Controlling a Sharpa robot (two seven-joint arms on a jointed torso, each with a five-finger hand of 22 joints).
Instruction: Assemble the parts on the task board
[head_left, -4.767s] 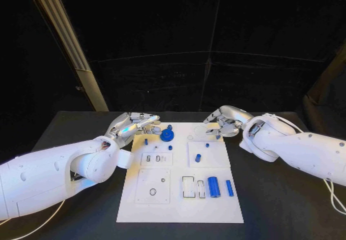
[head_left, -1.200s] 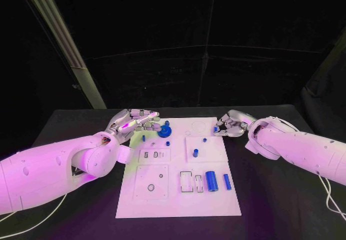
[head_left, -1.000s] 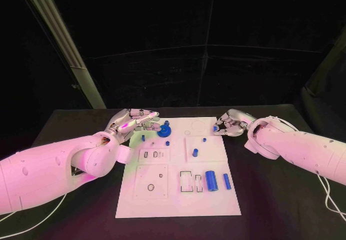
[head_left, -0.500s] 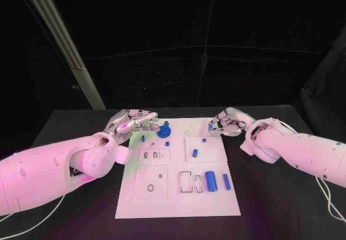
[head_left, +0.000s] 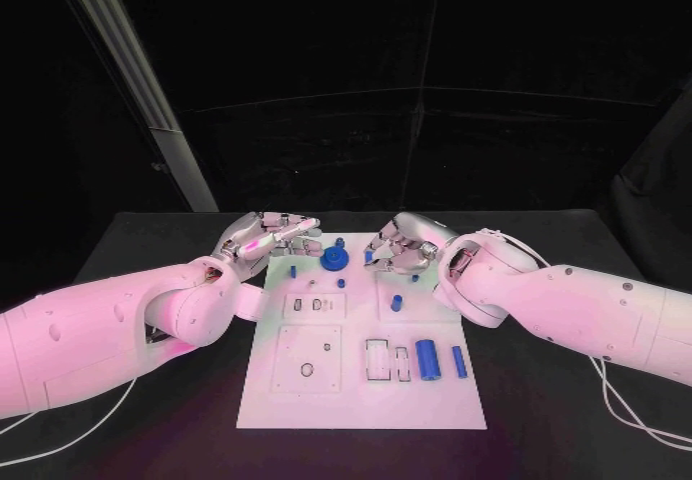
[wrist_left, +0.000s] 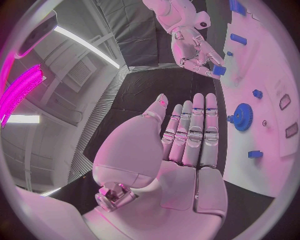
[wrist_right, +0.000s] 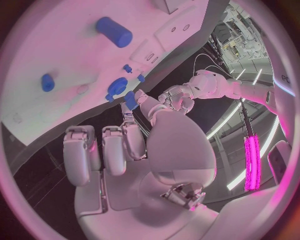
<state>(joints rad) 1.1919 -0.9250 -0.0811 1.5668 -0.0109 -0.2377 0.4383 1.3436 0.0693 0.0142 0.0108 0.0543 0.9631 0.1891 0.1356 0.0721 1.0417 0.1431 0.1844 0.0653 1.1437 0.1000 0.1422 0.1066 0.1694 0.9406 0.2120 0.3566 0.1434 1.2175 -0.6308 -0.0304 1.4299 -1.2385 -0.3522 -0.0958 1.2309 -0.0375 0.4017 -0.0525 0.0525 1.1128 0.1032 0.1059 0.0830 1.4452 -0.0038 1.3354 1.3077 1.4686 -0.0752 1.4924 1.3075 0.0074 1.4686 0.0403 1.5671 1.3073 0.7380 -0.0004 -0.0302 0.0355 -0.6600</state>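
A black table (head_left: 577, 400) stands before a dark curtain (head_left: 433, 150). A pale slanted post (head_left: 152, 110) rises behind its far left corner. White cables (head_left: 627, 415) trail across the table.

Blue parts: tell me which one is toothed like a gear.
The blue gear near the task board's far edge, beside the left hand; the other blue parts are plain pegs and cylinders.

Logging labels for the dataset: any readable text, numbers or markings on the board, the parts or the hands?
None can be read.
Task board: printed outlines and slots, no letters or numbers that can be made out.
Blue gear and the other blue parts: no markings visible.
Left hand and right hand: no legible labels.
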